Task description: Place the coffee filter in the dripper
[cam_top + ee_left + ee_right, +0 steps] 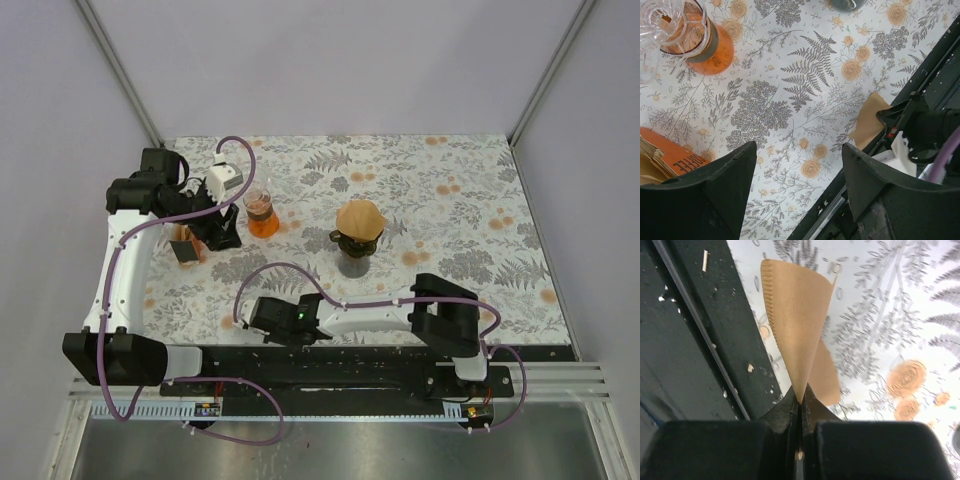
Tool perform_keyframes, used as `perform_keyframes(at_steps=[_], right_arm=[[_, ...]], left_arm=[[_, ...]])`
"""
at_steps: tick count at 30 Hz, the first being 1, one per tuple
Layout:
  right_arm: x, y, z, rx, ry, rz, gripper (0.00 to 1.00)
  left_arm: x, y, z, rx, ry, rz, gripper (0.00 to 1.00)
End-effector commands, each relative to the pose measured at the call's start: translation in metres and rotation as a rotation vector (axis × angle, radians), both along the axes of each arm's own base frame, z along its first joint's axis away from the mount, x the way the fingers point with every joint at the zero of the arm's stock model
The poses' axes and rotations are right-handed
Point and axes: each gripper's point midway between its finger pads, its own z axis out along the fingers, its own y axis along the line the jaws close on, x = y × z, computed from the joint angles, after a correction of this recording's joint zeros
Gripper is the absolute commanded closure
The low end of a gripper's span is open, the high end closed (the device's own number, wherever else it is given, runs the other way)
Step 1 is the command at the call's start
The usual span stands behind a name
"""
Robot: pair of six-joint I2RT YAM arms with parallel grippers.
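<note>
Right gripper (800,401): pinching a brown coffee filter (797,315) by its tip.
Left gripper (799,150): hanging wide open above the tablecloth (805,65).
Dripper (352,246): standing apart from both.

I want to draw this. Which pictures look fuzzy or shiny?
Right wrist: the filter is sharp, the cloth behind it fuzzy, the right tool dark. Left wrist: cloth sharp, and the glass top of the flask shines bright. Top: even light, soft shadows, nothing fuzzy.
</note>
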Motion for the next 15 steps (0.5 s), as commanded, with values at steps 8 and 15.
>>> perform_keyframes(at_steps=[8, 15], right_arm=[[0.022, -0.003, 0.208, 0.575, 0.097, 0.063, 1.0], [0.022, -0.037, 0.315, 0.852, 0.132, 0.203, 1.0]], left_arm=[[0.001, -0.029, 0.069, -0.171, -0.163, -0.134, 0.26], [-0.028, -0.071, 0.138, -0.292, -0.363, -0.336, 0.25]])
